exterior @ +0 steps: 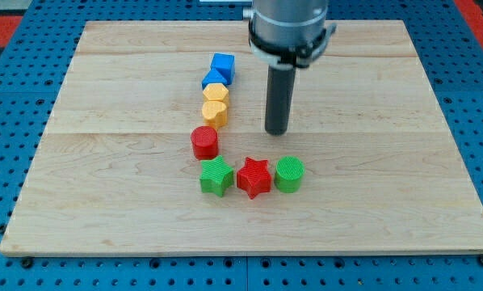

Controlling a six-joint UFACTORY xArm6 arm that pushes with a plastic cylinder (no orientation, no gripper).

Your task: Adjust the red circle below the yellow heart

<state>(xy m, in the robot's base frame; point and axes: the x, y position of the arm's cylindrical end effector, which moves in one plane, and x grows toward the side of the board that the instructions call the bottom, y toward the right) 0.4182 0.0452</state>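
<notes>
Red circle sits just under the yellow heart, my tip off to the view's right

The red circle [204, 142] lies below the yellow heart [215, 112], nearly touching; my tip [276, 132], a bare rod with no jaws, stands apart right of both; a green star [216, 176], red star [254, 178] and green circle [289, 174] line up beneath on the wooden board [387, 162]

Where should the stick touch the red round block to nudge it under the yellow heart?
There are no fingers, so my tip can only push. The red circle sits slightly to the view's left of the yellow heart. Probably touch its rounded left wall and push toward the view's right.
</notes>
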